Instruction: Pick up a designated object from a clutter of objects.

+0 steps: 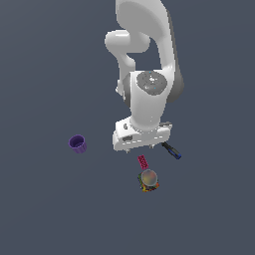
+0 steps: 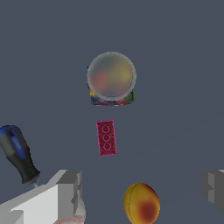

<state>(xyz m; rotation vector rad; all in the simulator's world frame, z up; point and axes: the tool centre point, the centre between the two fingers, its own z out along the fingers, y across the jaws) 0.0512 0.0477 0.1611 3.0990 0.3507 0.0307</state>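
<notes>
A flat, dark slate-grey surface (image 1: 45, 209) fills both views; nothing of a room shows beyond it. Over it the white arm (image 1: 147, 60) reaches down, its pincer (image 2: 142, 192) hanging above the surface with the two grey fingers (image 2: 70, 188) spread wide apart and nothing between them but bare surface and part of the orange-yellow ball (image 2: 141, 204), which lies below the gap, touching neither finger.

The purple cup (image 1: 77, 144) stands upright well away from the pincer, toward the exterior view's left; its inside looks dark, and whether it holds anything cannot be told.

The multicoloured blob (image 2: 111, 79), topped by a greyish translucent sphere, sits farther ahead of the pincer, beyond the block. The blue-handled screwdriver (image 2: 17, 153) lies just beside one finger, outside the gap.

The magenta-pink block (image 2: 106, 138), three studs in a row on its face, lies flat ahead of the open fingers, between ball and blob, apart from both.
</notes>
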